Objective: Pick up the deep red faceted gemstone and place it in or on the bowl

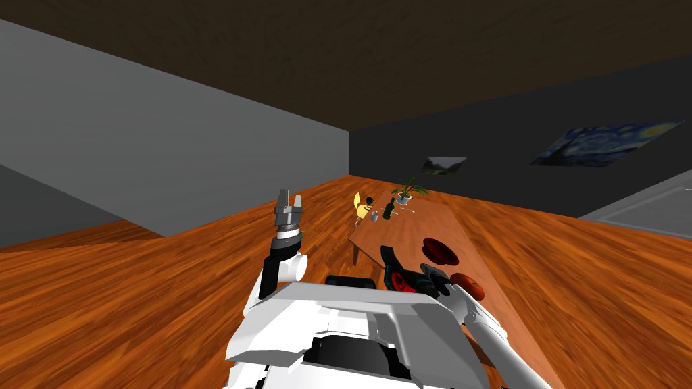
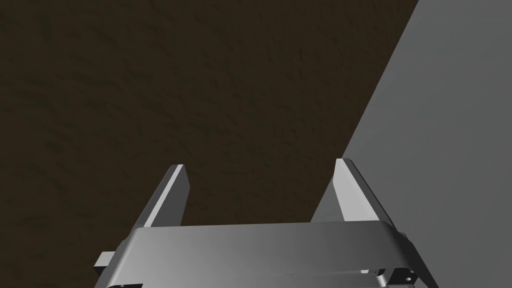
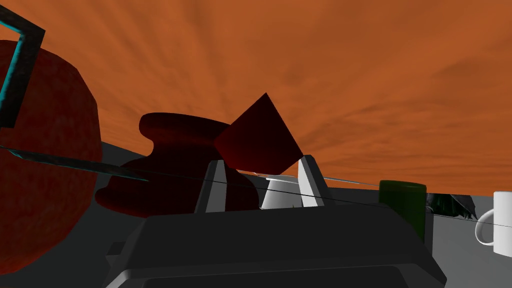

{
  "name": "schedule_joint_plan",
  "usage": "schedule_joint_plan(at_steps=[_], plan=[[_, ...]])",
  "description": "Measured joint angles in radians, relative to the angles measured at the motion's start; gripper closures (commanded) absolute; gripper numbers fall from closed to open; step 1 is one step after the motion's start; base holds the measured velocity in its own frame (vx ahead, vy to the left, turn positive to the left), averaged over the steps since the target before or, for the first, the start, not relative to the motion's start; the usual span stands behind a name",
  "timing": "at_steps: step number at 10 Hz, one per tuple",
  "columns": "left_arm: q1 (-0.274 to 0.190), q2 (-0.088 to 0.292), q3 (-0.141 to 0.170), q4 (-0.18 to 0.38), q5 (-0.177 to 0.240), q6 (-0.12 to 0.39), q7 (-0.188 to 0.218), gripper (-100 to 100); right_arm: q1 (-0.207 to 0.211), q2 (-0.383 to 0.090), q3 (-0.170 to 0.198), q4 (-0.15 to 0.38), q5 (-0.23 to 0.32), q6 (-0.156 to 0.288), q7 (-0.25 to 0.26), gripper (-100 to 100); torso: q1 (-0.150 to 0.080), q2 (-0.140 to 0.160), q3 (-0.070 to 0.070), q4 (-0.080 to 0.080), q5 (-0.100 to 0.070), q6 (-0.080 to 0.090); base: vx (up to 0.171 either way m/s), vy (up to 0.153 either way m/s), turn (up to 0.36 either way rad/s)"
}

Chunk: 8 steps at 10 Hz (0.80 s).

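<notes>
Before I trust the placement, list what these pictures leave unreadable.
Bowl interior: right wrist view, seen side-on, partly behind the gemstone and a finger.
White mug: cut off by that view's edge.
Red round thing: cut off by the opposite edge.
Grey cup, table far end: head view, too small to identify.

A wooden table [image 1: 405,233] is set on a wooden floor [image 1: 135,304]. A blue painting [image 1: 601,143] and a smaller picture [image 1: 444,165], possibly a landscape, are hung on the dark wall [image 1: 500,128] beside a grey wall [image 1: 169,148].
</notes>
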Motion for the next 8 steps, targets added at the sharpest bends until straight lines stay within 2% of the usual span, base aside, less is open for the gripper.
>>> schedule_joint_plan(at_steps=[2,3,4,6,7,8], plan=[[0.000,0.000,0.000,0.000,0.000,0.000,0.000,0,0.000,0.000,0.000,0.000,0.000,0.000,0.000,100,-0.001,0.000,0.000,0.000,0.000,0.000,0.000,0.000,0.000],[0.000,0.000,0.000,0.000,0.000,0.000,0.000,0,0.000,0.000,0.000,0.000,0.000,0.000,0.000,0,-0.001,0.000,0.000,0.000,0.000,0.000,0.000,0.000,0.000],[0.000,0.000,0.000,0.000,0.000,0.000,0.000,0,0.000,0.000,0.000,0.000,0.000,0.000,0.000,100,-0.001,0.000,0.000,0.000,0.000,0.000,-0.069,0.040,0.142],[0.000,0.000,0.000,0.000,0.000,0.000,0.000,0,0.017,-0.044,0.027,-0.006,-0.046,0.003,-0.019,100,0.003,0.006,0.003,0.001,0.000,0.000,-0.078,0.054,0.080],[0.000,0.000,0.000,0.000,0.000,0.000,0.000,0,0.018,-0.047,0.029,-0.006,-0.049,0.003,-0.022,0,0.001,0.004,0.002,0.000,-0.001,0.001,-0.007,0.006,-0.005],[0.000,0.000,0.000,0.000,0.000,0.000,0.000,0,0.018,-0.047,0.029,-0.006,-0.049,0.003,-0.022,100,0.000,0.002,0.001,0.000,-0.001,0.001,-0.114,0.066,0.114]])
